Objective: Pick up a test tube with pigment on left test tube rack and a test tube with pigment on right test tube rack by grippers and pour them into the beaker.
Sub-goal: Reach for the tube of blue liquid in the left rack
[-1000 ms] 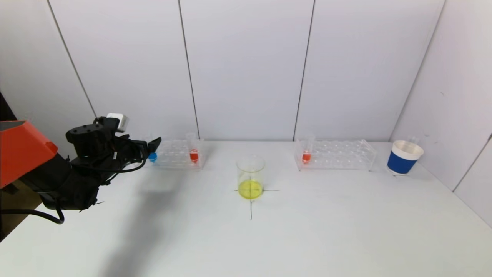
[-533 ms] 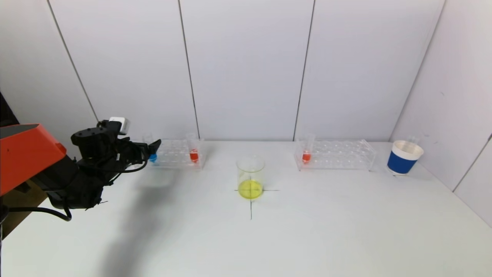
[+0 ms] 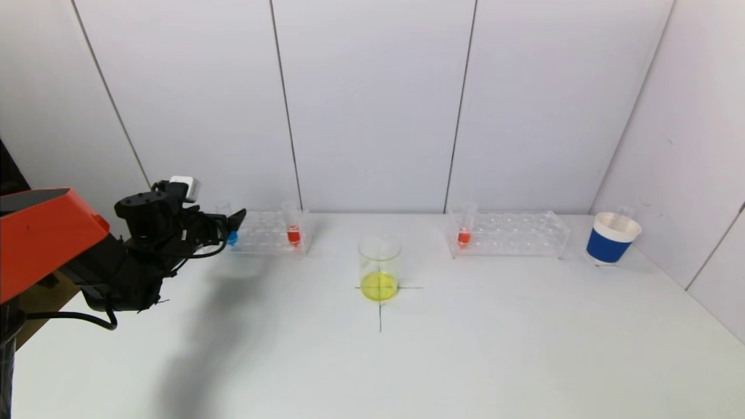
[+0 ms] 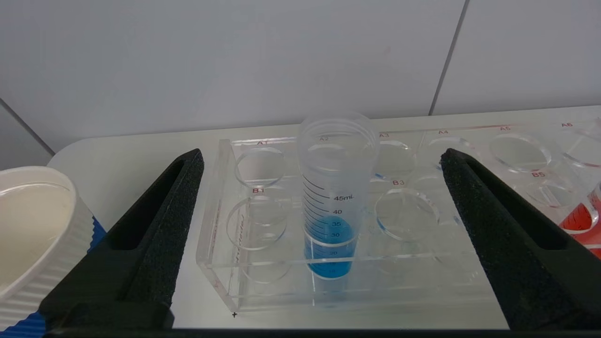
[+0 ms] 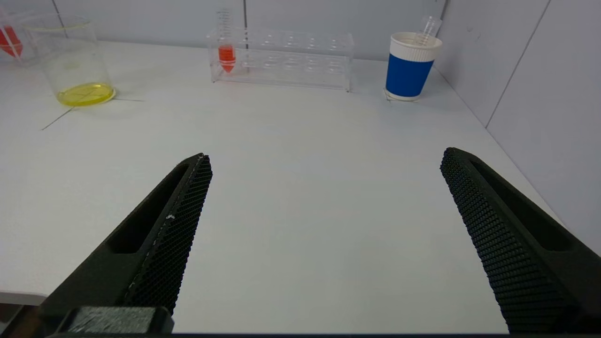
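The left clear rack (image 3: 265,234) holds a tube of blue pigment (image 3: 231,237) at its left end and a tube of red pigment (image 3: 293,234) at its right end. My left gripper (image 3: 233,223) is open just in front of the blue tube. In the left wrist view the gripper (image 4: 321,155) is wide open, and the blue tube (image 4: 335,206) stands upright in the rack (image 4: 225,263) just beyond its fingertips, centred and untouched. The beaker (image 3: 379,269) holds yellow liquid at the table's middle. The right rack (image 3: 512,234) holds a red tube (image 3: 464,234). My right gripper (image 5: 324,157) is open and empty over bare table.
A blue-and-white paper cup (image 3: 611,238) stands right of the right rack, with an empty tube in it. Another white-rimmed cup (image 4: 33,225) stands close beside my left gripper, left of the left rack. The side wall runs along the table's right edge.
My left arm has moved forward toward the left rack's blue tube, gripper still open. Nothing else has moved.
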Motion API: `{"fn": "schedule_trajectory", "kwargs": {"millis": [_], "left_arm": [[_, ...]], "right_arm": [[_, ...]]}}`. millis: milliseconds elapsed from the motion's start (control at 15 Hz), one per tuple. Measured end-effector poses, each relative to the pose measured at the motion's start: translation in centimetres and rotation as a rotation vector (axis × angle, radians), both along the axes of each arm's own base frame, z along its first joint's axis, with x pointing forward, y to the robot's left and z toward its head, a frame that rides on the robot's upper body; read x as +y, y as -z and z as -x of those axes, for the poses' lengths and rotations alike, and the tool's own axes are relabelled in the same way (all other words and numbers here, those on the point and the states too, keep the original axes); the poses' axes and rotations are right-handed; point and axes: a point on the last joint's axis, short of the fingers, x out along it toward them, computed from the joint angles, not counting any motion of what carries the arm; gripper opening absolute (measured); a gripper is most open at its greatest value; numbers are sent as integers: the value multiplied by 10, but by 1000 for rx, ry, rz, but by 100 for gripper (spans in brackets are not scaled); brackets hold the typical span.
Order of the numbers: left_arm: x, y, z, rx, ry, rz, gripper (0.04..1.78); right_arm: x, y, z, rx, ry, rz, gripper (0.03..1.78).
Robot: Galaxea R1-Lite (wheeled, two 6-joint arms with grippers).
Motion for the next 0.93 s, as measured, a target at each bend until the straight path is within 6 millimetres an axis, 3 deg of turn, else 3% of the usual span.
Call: {"fn": "schedule_trajectory", "kwargs": {"millis": [933], "left_arm": [[-2, 15, -15, -28, 6, -7, 176]], "right_arm": [[0, 0, 0, 0, 0, 0, 177]]}}
